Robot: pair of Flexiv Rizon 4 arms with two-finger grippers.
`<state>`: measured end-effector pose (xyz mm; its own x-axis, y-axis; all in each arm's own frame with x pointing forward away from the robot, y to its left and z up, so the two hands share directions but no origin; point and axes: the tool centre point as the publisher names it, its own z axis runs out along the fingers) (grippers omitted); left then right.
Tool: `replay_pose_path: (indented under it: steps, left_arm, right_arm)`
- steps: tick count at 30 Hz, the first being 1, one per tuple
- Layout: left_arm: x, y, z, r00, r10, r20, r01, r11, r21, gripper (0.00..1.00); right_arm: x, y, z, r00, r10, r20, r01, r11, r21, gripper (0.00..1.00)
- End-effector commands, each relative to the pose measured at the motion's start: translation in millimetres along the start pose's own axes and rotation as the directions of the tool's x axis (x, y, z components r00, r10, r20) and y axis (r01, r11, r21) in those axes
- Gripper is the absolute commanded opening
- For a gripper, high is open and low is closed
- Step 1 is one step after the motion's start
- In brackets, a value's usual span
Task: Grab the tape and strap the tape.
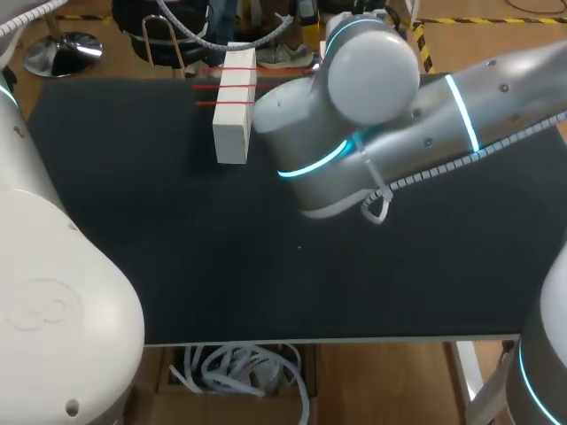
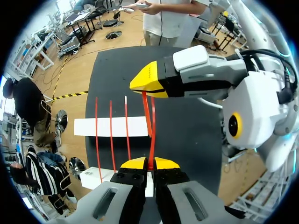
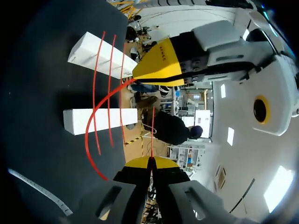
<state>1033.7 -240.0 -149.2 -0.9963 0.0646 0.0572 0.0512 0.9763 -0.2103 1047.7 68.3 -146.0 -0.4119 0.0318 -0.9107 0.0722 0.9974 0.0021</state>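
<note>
Counter: black top.

Left gripper: fingers pressed together, with the red tape pinched between the yellow tips.

Right gripper: fingers likewise closed. A thin red line of tape rises straight from between its tips.

Tape, left wrist view: it runs slack from the left gripper, past the end of the far block, and up to the right gripper's yellow tips, which hang above the counter beyond that block. Two runs of tape lie close together on this stretch.

Tape, right wrist view: a long red arc leaves the left gripper's tips, curves across one white block, and ends near the right gripper's fingers. Where it ends is partly hidden.

Blocks: there are two white bars, parallel and apart. The near block sits just ahead of the left gripper and is partly covered by its fingers.

Three strands of red tape already lie across the blocks, side by side, beside the held tape and apart from it.

Head view: the right arm reaches across the middle and hides the right gripper. The left arm fills the near left corner. One white block shows at the far edge, with red strands over it running under the right arm.
</note>
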Motion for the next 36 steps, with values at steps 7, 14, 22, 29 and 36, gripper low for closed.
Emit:
replay_pose_path:
  steps: [7, 14, 22, 29, 36]
  left_arm:
    - [0.0, -0.6, -0.9, 1.0, -0.002, -0.001, 0.002, 1.0, -0.004, 0.0]
    - [0.0, -0.6, -0.9, 1.0, -0.002, -0.001, 0.002, 1.0, -0.004, 0.0]
    - [0.0, -0.6, -0.9, 1.0, -0.002, -0.001, 0.002, 1.0, -0.004, 0.0]
    - [0.0, -0.6, -0.9, 1.0, -0.002, -0.001, 0.002, 1.0, -0.004, 0.0]
    - [0.0, -0.6, -0.9, 1.0, -0.002, -0.001, 0.002, 1.0, -0.004, 0.0]
  right_arm:
    - [1.6, 7.8, 0.5, 1.0, -0.005, 0.012, 0.005, 1.0, -0.005, 0.0]
    - [1.9, 11.1, 2.4, 1.0, -0.011, 0.013, 0.011, 1.0, -0.002, 0.0]
    - [1.5, 17.4, 2.5, 1.0, -0.007, 0.013, 0.007, 1.0, -0.003, 0.0]
    - [-0.4, 19.5, 3.1, 1.0, -0.002, 0.018, 0.002, 1.0, 0.001, 0.0]
    - [0.1, 24.1, 2.5, 1.0, -0.005, 0.014, 0.005, 1.0, -0.004, 0.0]
